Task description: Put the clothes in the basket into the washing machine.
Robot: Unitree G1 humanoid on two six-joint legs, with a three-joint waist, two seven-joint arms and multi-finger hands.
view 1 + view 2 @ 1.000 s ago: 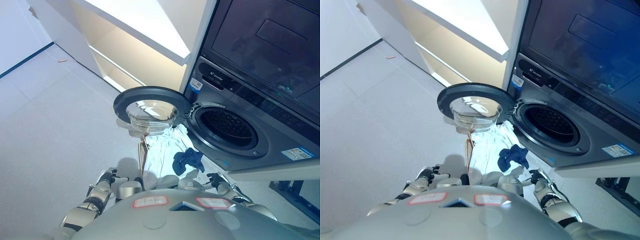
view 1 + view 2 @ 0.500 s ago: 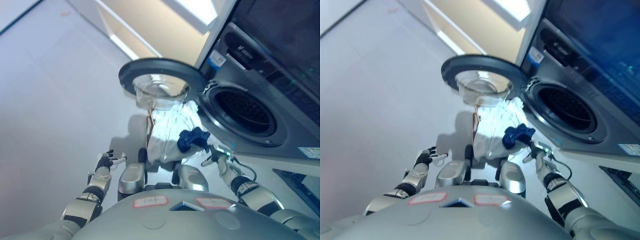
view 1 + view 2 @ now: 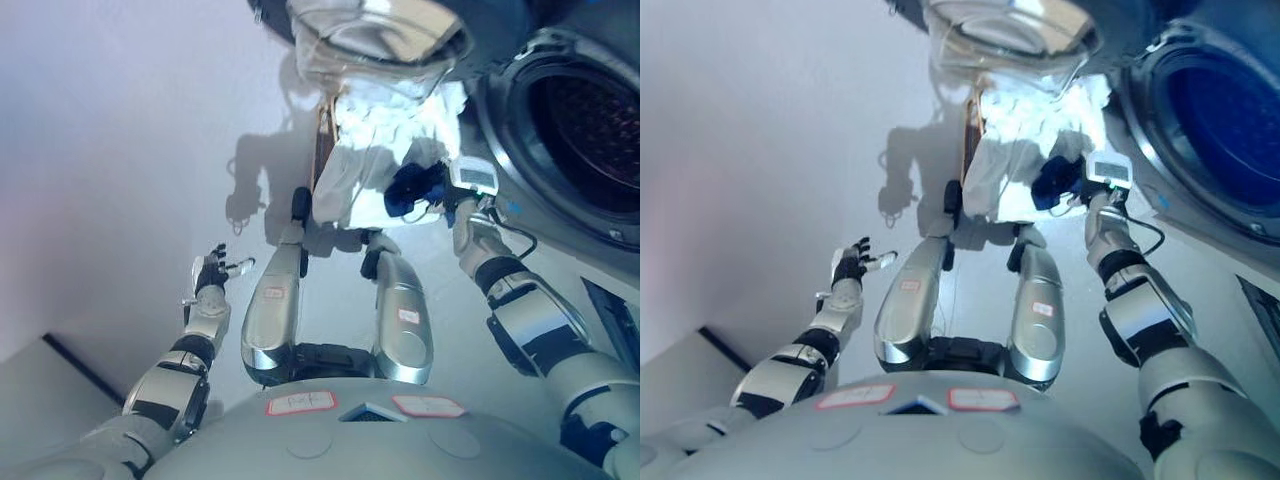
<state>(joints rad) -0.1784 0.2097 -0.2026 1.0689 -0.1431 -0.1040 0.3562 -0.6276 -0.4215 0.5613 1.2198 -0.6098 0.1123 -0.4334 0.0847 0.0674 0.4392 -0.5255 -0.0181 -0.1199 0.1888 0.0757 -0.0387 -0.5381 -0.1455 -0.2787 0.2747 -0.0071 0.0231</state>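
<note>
A basket (image 3: 324, 150) with a thin brown rim stands on the floor in front of the washing machine (image 3: 520, 150). It holds white clothes (image 3: 365, 160) with a dark blue cloth (image 3: 410, 187) on top at the right. My right hand (image 3: 445, 195) is against the right side of the blue cloth, just left of the machine's round opening (image 3: 590, 125). My left hand (image 3: 210, 275) is open and empty, out to the left above the floor, far from the basket.
The machine's round door (image 3: 385, 30) with its glass bowl hangs open over the far side of the basket. Pale floor (image 3: 110, 150) spreads to the left. A dark strip (image 3: 75, 370) runs along the floor at lower left.
The camera has tilted down, so the whole scene has shifted. My right hand has reached forward from beside the basket to the blue cloth. My left hand stays out to the left.
</note>
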